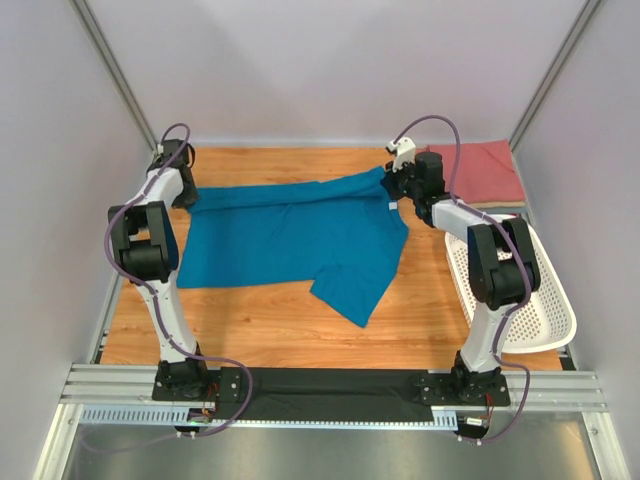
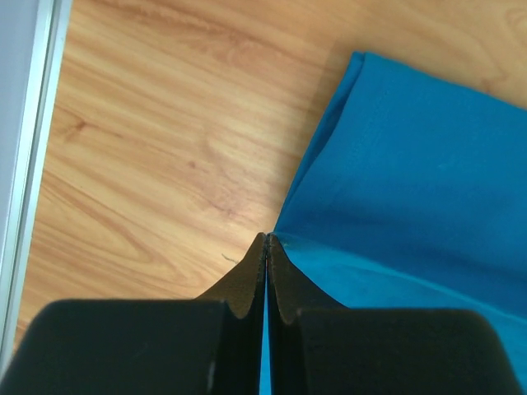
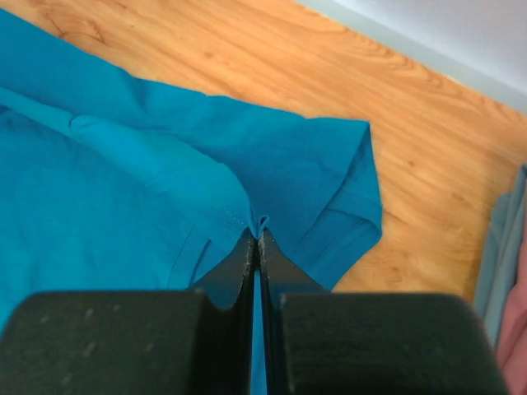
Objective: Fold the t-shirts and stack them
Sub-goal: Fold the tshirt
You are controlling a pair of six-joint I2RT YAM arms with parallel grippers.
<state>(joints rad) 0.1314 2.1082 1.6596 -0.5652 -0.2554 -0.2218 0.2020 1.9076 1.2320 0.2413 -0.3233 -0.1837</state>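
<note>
Teal-blue t-shirt (image 1: 300,240) lying open but rumpled across the middle of the wooden table (image 1: 260,330), its far edge drawn out between the two arms and one flap trailing toward the near side. Left gripper (image 2: 265,240): jaws clenched on the shirt's left edge, a thin line of blue cloth showing between the fingers. Right gripper (image 3: 256,236): jaws likewise clamped on a small pinch of cloth, beside what appears to be a sleeve (image 3: 346,189). The fabric is judged light, soft and limp. It should sag wherever unsupported and slide readily over the smooth wood, so hems, seams and corners, where the cloth is doubled, offer the surest hold. A folded salmon-red t-shirt (image 1: 480,170) rests in the far right corner over a grey-blue t-shirt (image 3: 498,239), near the right gripper. A white perforated basket (image 1: 530,300) occupies the right edge beside the right arm and may hamper a wide sweep on that side.
</note>
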